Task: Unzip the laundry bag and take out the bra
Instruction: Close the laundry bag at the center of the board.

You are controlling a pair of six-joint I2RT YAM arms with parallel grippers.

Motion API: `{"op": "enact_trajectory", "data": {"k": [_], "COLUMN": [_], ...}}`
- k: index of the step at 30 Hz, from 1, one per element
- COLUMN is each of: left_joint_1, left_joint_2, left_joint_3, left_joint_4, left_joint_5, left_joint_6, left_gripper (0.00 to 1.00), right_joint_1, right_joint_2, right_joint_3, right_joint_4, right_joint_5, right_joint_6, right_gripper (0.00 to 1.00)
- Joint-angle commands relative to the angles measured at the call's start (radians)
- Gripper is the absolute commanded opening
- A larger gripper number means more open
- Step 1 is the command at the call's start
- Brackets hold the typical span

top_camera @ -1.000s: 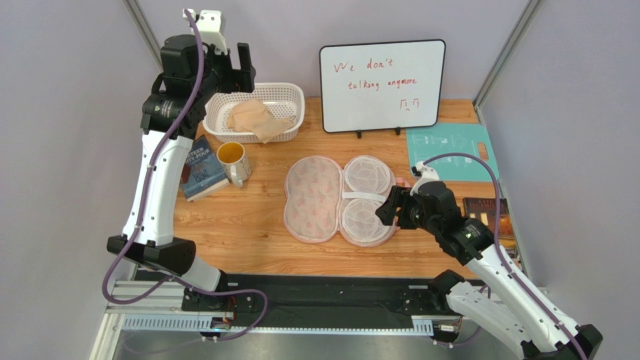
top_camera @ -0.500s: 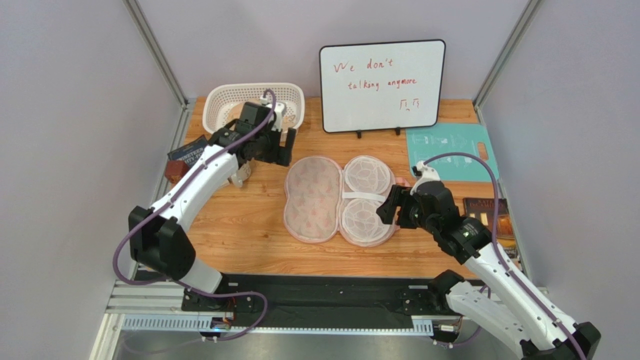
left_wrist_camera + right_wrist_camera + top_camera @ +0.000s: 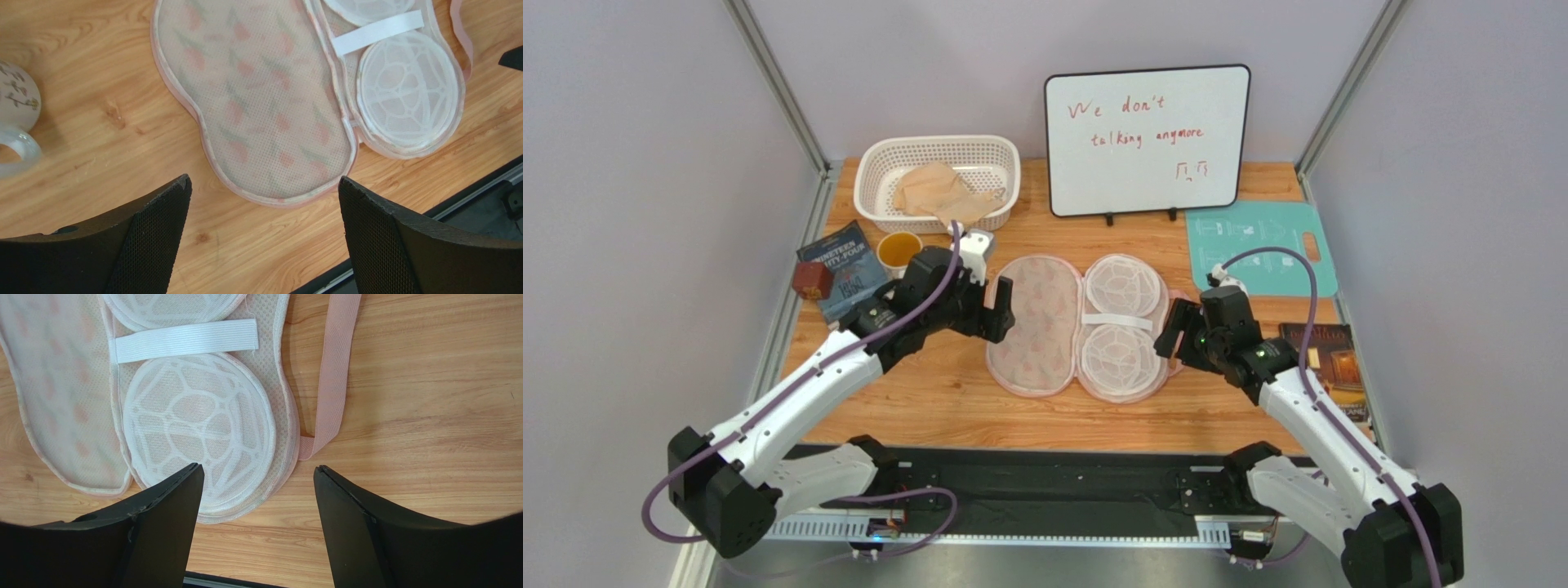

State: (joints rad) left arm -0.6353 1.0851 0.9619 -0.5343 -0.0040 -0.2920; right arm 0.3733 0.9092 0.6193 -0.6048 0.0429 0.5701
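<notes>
We are noting the bra point(image 3: 940, 192) lying in the basket point(image 3: 870, 172), so removal looks done; left gripper point(image 3: 999, 311) is hovering spread beside the opened bag point(image 3: 1032, 328), right gripper point(image 3: 1169, 339) spread opposite, neither holding anything

**Setting:** robotics lab test cell, stocked with household props.

**Enclosure:** plain grey panel walls point(image 3: 646, 184) on aluminium posts point(image 3: 775, 80), closing three sides.

**Bench:** wooden table point(image 3: 940, 392). A black mounting rail point(image 3: 1063, 484) runs along its near edge, behind the left gripper point(image 3: 1001, 312) and the right gripper point(image 3: 1167, 343). Purple cables point(image 3: 1274, 252) loop off the arms.

**Props:**
- White perforated basket point(image 3: 995, 165) and mug point(image 3: 897, 251), beyond the left gripper.
- Blue book point(image 3: 840, 263), to the left gripper's left.
- Teal cutting mat point(image 3: 1259, 245), beyond the right gripper.
- Brown book point(image 3: 1326, 349), to the right gripper's right.

**Signage:** whiteboard point(image 3: 1146, 141) with a red handwritten scrawl, propped at the far edge beyond both grippers.
</notes>
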Motion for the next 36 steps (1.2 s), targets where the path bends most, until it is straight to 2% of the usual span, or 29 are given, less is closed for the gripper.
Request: {"op": "enact_trajectory", "data": {"k": [1,12,16,20,26,28,32,36], "left_joint_1": [-0.014,-0.017,-0.017,-0.017,-0.017,-0.014,-0.003,0.003], "left_joint_2": [-0.057,-0.051,-0.005,0.022,0.162,0.218,0.280,0.340], "left_joint_3": [-0.077,-0.187,-0.218,-0.293,-0.295,-0.287,-0.279,-0.258], "left_joint_4": [0.054,0.068,0.069,0.161,0.261,0.267,0.327,0.315], "left_joint_5": [0.019,0.010,0.006,-0.017,-0.059,-0.097,-0.062,-0.096], "left_joint_6": [-0.059,-0.082,-0.121,-0.163,-0.182,-0.177,-0.194,-0.202], "left_gripper": [0.94,0.94,0.94,0.94,0.93,0.89,0.85,0.79], "right_joint_1": [-0.013,-0.016,-0.016,-0.016,-0.016,-0.016,-0.016,-0.017], "right_joint_2": [0.031,0.066,0.086,0.070,0.031,0.013,-0.023,-0.052], "right_joint_3": [-0.026,-0.115,-0.119,-0.118,-0.115,-0.110,-0.105,-0.089], "right_joint_4": [0.063,0.122,0.135,0.137,0.120,0.108,0.083,0.043], "right_joint_5": [-0.011,-0.028,-0.059,-0.070,-0.077,-0.083,-0.078,-0.069], "right_joint_6": [-0.016,0.016,0.017,0.020,0.019,0.016,0.007,-0.004], "right_gripper": [0.73,0.73,0.73,0.73,0.73,0.73,0.73,0.73]}}
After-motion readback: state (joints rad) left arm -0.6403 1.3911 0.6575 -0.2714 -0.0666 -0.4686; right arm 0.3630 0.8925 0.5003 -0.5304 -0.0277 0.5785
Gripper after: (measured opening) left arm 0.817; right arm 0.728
